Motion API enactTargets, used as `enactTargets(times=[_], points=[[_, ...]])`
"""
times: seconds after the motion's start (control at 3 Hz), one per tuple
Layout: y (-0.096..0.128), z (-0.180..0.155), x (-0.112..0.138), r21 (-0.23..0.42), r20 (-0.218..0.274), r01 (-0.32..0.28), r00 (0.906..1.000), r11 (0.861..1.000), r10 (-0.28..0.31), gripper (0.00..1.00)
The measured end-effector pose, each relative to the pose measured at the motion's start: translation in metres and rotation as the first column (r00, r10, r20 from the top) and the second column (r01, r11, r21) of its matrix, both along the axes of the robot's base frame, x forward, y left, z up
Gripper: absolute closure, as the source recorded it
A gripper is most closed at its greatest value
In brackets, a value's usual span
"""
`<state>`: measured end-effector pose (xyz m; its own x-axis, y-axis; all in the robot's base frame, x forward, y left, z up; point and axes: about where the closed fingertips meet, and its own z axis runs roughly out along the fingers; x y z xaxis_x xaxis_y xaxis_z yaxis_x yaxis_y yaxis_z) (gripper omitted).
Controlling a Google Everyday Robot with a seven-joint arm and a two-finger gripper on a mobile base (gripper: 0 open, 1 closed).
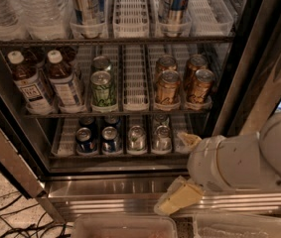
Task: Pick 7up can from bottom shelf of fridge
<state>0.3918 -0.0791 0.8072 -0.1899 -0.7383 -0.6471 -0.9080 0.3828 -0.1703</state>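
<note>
The fridge (105, 188) fills the view. Its bottom shelf (63, 134) lies just below centre. The gripper (178, 200) hangs at 5 o'clock, before the steel base panel (80, 202); it is open. The 7up can (136, 138) stands upright on that shelf, at 3 o'clock of the dark blue cans (96, 139).

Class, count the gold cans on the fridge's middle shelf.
4 gold cans: two in front, two behind; others may hide deeper. The gripper sits lower right, by the steel base.
</note>
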Motion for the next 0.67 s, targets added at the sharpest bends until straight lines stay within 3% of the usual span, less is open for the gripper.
enactTargets(times=[0.33,0.67], points=[[0.02,-0.026,0.007,0.159,0.051,0.028,0.9981,0.987,-0.036,0.0],[0.038,-0.017,0.007,0.228,0.084,0.003,0.9962,0.974,-0.023,0.0]])
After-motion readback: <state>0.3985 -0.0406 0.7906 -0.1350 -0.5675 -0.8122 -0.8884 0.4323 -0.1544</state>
